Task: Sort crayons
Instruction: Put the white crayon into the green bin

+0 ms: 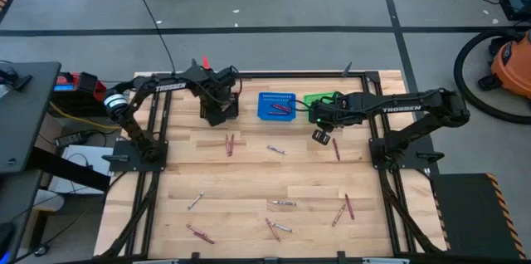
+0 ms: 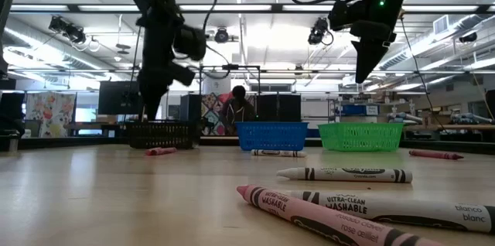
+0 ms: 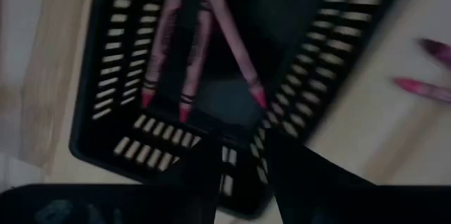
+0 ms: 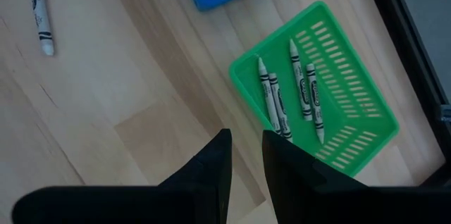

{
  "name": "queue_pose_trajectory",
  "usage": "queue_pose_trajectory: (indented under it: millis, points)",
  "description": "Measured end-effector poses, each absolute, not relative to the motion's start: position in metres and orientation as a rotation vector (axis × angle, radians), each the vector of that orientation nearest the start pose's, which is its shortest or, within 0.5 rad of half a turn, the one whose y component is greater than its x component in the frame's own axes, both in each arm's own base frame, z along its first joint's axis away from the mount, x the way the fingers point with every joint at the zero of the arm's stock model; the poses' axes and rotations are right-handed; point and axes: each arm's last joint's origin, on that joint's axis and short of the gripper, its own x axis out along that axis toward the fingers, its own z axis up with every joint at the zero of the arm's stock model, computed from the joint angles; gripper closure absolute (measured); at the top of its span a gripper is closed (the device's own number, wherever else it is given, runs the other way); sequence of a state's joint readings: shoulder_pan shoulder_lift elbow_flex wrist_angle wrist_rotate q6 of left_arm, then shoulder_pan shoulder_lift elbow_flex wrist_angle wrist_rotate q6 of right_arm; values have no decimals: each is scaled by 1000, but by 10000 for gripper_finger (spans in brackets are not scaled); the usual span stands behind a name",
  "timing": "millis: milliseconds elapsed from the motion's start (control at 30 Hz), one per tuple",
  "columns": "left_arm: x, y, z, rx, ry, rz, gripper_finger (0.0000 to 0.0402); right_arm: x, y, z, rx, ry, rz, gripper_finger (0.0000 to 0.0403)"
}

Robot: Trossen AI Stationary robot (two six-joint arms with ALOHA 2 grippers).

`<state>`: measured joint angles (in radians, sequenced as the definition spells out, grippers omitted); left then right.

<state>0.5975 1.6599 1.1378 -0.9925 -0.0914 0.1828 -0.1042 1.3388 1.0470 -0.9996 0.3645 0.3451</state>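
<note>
We are holding our left gripper over the black basket at ten o'clock, jaws parted, empty, three crayons lying inside. Our right gripper is hovering at two o'clock, jaws slightly apart, empty.

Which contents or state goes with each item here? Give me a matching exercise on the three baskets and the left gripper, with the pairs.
Column one:
1. black basket
2. green basket
3. blue basket
4. left gripper

Column two:
A. holds white crayons
B. hangs over a basket, fingers apart, holding nothing
C. stands between the other two baskets
D. holds pink crayons

Pairs: 1-D, 2-A, 3-C, 4-B
</note>
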Motion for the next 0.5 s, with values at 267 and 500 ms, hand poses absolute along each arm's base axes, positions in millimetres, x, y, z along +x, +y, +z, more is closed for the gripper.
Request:
queue_pose_trajectory:
  millis: [267, 500]
  points:
    - [241, 123, 239, -281, 1382, 477, 283, 235, -35, 256, 150, 1192, -637, 315]
    - [249, 66, 248, -353, 1380, 494, 283, 235, -35, 256, 159, 1193, -643, 315]
